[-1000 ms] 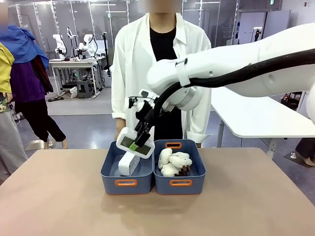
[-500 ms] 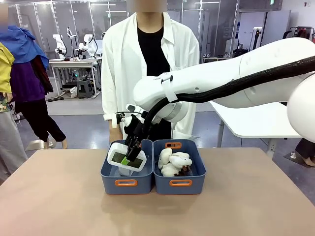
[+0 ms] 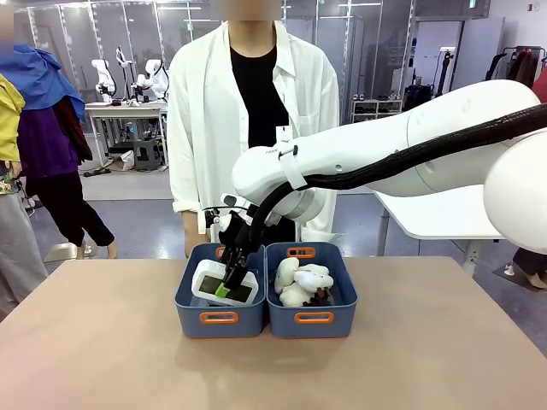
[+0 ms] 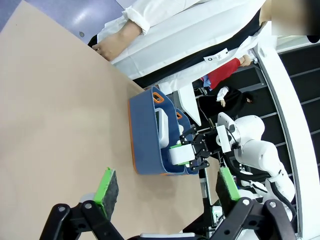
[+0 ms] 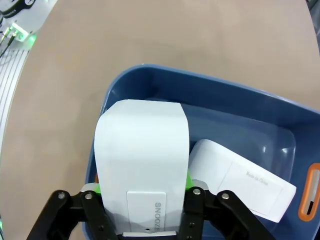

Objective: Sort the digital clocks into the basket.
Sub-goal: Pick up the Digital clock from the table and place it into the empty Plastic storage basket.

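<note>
Clock one (image 5: 240, 187) lies in the basket (image 3: 192, 312); clock two (image 5: 142, 145) is low inside it, gripped by my right fingers (image 3: 229, 288), not yet let go; my left fingers (image 4: 166, 186) hang open

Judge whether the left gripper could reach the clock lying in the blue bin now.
Probably not for the left gripper: the right gripper, holding the other clock, sits in the bin above the lying clock.
</note>
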Controlling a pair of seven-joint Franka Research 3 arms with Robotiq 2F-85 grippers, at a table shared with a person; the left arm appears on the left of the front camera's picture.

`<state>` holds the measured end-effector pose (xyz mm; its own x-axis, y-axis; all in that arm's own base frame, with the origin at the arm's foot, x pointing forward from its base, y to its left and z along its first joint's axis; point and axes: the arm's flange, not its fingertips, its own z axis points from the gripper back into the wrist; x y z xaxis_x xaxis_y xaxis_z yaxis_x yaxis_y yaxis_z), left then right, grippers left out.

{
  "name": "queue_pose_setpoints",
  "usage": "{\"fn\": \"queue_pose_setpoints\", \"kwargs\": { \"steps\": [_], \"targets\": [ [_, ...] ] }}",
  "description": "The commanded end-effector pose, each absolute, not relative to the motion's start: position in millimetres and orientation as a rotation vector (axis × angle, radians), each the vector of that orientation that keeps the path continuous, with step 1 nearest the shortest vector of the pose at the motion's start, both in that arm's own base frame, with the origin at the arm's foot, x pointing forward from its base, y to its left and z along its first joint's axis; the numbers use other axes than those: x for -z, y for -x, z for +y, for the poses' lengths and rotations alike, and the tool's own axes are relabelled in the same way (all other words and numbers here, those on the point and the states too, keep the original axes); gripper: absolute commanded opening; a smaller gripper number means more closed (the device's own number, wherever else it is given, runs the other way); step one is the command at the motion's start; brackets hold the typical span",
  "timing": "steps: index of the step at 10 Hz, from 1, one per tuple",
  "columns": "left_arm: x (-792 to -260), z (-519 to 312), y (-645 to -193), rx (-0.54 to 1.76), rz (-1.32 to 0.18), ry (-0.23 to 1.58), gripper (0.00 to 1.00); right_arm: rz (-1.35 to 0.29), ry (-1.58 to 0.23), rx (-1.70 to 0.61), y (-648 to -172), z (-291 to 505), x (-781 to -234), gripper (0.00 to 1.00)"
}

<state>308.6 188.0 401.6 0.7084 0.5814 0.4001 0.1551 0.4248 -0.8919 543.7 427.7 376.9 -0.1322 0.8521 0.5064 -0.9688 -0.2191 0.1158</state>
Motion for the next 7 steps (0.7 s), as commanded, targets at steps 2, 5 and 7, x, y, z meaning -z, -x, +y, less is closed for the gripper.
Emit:
{"fn": "queue_pose_setpoints", "kwargs": {
  "steps": [2,5,7],
  "targets": [
    [-406.1,189.4,-306.1,-0.309,-0.765,1.141,1.00,-0.237,-0.539,-1.690,-541.2,428.5,-379.6,0.80],
    [-406.1,189.4,-306.1,-0.309,-0.765,1.141,1.00,-0.238,-0.539,-1.690,-540.0,425.4,-382.3,1.00],
    [-406.1,189.4,-306.1,-0.309,-0.765,1.141,1.00,-0.244,-0.522,-1.696,-537.6,421.4,-388.5,1.00]
  ]
}}
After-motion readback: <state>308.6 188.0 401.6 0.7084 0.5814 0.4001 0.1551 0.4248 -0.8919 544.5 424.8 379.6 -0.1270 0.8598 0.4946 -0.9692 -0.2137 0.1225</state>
